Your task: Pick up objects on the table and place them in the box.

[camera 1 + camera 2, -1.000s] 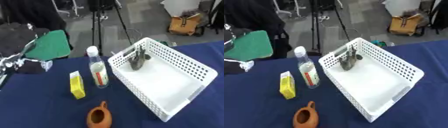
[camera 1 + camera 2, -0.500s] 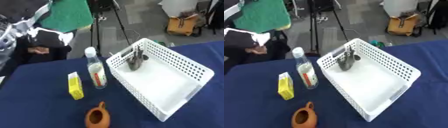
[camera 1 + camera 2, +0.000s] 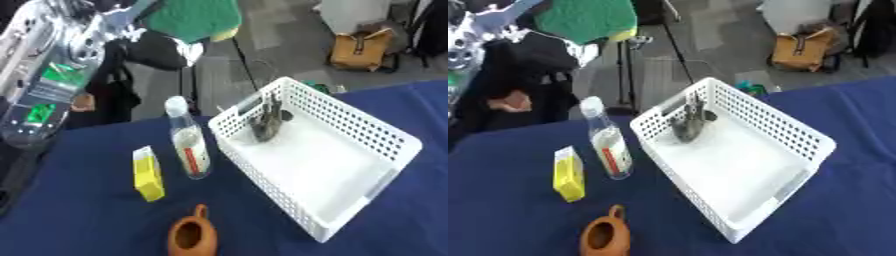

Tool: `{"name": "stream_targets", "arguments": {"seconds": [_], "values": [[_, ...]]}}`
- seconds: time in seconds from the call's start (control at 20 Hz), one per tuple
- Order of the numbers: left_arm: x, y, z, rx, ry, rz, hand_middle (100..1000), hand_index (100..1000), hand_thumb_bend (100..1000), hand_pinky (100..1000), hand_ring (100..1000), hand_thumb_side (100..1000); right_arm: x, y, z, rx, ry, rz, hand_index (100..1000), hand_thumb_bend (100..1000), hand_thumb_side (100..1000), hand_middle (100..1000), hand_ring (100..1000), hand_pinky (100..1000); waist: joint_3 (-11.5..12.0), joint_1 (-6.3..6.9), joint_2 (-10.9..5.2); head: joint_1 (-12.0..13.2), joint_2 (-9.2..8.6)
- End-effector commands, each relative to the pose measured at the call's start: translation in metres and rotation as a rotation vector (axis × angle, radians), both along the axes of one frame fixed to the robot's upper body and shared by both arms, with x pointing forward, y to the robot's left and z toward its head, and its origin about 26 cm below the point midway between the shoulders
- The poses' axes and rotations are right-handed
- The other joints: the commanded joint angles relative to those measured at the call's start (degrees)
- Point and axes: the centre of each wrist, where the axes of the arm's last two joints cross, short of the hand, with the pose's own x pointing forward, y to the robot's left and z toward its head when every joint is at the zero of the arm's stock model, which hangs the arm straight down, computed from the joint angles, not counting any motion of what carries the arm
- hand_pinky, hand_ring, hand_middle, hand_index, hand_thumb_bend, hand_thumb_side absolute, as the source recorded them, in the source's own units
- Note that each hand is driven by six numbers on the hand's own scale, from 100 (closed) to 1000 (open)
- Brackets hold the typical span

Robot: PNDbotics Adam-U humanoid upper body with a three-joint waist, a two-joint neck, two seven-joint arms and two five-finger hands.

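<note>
- The left robot hand (image 3: 131, 20) is raised high at the far left, above the worktop (image 3: 79, 220), with a green sponge-like pad (image 3: 194, 17) held up in it — a yellow layer shows along the pad's underside. The fingers are closed on the pad, though exactly how they sit on it is too blurred to make out.
- The right robot hand shows in neither view.
- The white box (image 3: 346, 172) lies at the right, its perforated walls slanting from far left to near right; a dark grey object (image 3: 265, 125) already rests in its far corner.
- Still on the blue worktop: a clear bottle (image 3: 188, 145) with a white cap standing just left of the box, a yellow carton (image 3: 147, 172) left of that, and a brown clay pot (image 3: 192, 235) nearest the camera.
- The pad looks light, soft and squashy, so it should tolerate a pinch across its edge and a drop into the box.
- The bottle looks smooth and liable to tip — best taken round its middle.
</note>
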Motion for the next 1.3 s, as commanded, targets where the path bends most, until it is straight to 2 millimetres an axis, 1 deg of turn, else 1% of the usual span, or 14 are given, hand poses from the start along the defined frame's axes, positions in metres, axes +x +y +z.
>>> {"name": "stream_targets", "arguments": {"seconds": [0.05,0.2,0.35,0.5,0.55,0.7,0.95,1.15,1.3], "values": [[0.013,-0.008,0.005,-0.036,-0.024,-0.041,168,491,100,100,114,528,0.000,0.003,0.008,-0.009,-0.024,0.027,564,100,584,484,527,613,-0.58,-0.17,-1.17,0.94,-0.68],[0.030,-0.016,0.000,-0.050,-0.026,-0.070,163,491,100,100,110,535,0.000,0.006,0.010,-0.012,-0.030,0.041,564,100,585,484,527,613,-1.46,0.23,-0.94,1.48,-1.01],[0.051,-0.021,-0.008,-0.093,-0.019,-0.072,157,491,100,100,106,543,0.002,0.009,0.013,-0.017,-0.039,0.061,564,100,586,484,528,613,-2.59,0.70,-0.60,2.15,-1.42],[0.070,-0.022,-0.018,-0.125,-0.010,-0.072,150,493,100,100,105,553,0.003,0.011,0.015,-0.020,-0.048,0.074,564,100,586,484,528,614,-3.53,1.05,-0.27,2.61,-1.78],[0.078,-0.021,-0.024,-0.145,0.006,-0.068,148,492,100,100,105,557,0.003,0.012,0.017,-0.021,-0.054,0.080,564,100,586,484,528,614,-4.23,1.29,0.01,2.88,-2.03],[0.096,-0.019,-0.039,-0.189,0.031,-0.066,142,490,100,100,102,565,0.004,0.014,0.019,-0.022,-0.062,0.091,565,100,586,484,527,614,-5.29,1.70,0.52,3.25,-2.34],[0.116,-0.018,-0.063,-0.258,0.080,-0.059,136,489,100,100,103,578,0.005,0.017,0.022,-0.021,-0.072,0.107,565,100,586,484,527,614,-6.51,2.05,1.15,3.91,-2.88],[0.127,-0.015,-0.080,-0.320,0.149,-0.058,133,488,100,100,109,603,0.005,0.019,0.024,-0.019,-0.079,0.115,565,100,587,485,527,614,-7.21,2.23,1.55,4.36,-2.97],[0.132,-0.014,-0.087,-0.361,0.176,-0.059,133,489,100,100,113,612,0.006,0.020,0.026,-0.020,-0.087,0.121,566,100,587,485,528,614,-7.83,2.45,1.87,4.71,-2.92]]}}
